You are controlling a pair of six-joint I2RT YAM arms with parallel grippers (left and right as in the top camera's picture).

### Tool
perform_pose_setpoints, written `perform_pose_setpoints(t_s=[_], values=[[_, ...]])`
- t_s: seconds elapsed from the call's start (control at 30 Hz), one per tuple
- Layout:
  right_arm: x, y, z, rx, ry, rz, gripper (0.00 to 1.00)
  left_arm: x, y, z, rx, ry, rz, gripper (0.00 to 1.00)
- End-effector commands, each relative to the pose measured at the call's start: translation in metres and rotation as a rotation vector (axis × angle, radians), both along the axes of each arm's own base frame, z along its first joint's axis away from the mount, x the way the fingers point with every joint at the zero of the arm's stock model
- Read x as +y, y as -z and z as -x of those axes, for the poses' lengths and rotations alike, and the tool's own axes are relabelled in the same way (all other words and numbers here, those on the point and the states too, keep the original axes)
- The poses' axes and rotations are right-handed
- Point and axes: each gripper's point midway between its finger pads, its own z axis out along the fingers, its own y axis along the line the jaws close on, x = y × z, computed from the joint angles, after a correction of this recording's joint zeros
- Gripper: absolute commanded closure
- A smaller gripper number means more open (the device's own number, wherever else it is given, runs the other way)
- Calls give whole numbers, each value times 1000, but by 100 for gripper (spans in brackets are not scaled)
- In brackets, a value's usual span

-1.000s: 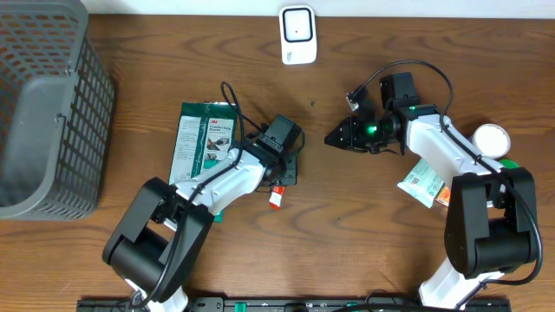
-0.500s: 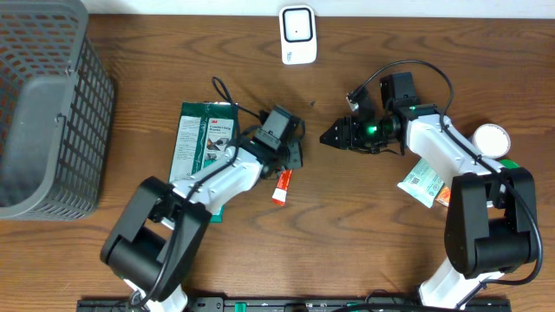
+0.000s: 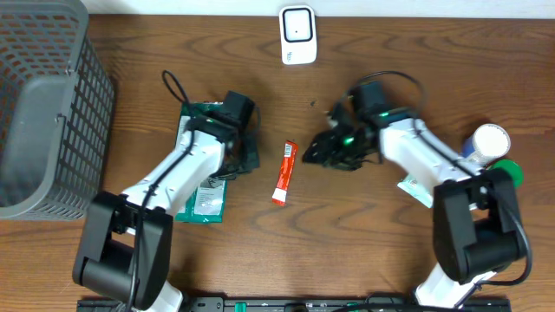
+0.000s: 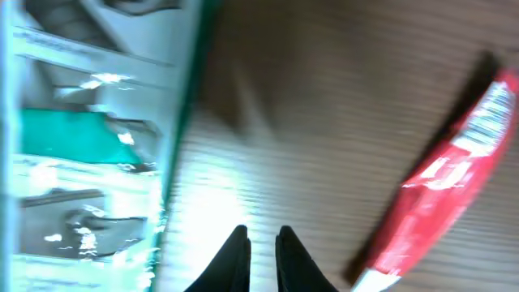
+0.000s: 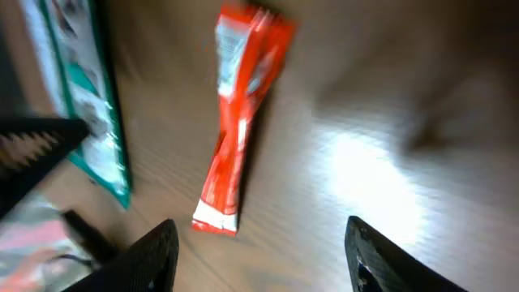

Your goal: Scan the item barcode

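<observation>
A: Two empty: right gripper [image 5: 259, 243] wide, left gripper [image 4: 259, 247] nearly closed.
B: Sachet [image 5: 239, 122]?
A: Flat on table [image 3: 390, 260] between them, nearer the right. Likely light, soft, slippery; pinch mid-body, leaving barcode [image 4: 486, 122] end clear.

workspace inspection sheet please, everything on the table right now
surface: wooden table, nothing spilled seen
job's things: red sachet lies flat between the arms, unheld; white scanner at the far edge
clutter: green pack under the left arm; white-capped bottle and packet by the right arm
grippers: left gripper closed, empty; right gripper open, beside the sachet
cables: black cable loops at both wrists
surroundings: grey mesh basket beside the left arm
</observation>
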Motion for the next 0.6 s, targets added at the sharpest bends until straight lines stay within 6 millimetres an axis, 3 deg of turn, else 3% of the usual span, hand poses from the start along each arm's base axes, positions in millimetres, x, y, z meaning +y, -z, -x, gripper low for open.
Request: perform_pose_setpoints(t_s=[0.0,0.27,0.57], values=[[10,17,10,-32,18,179,37,15,-1,-6,-9,24,-11,87],[25,28,21,-146,120,426,27,44,-1,-16,-15,-55,-12,87],[50,36,24,-152,185,396,47,53,-1,-19,-21,-43,-18,87]])
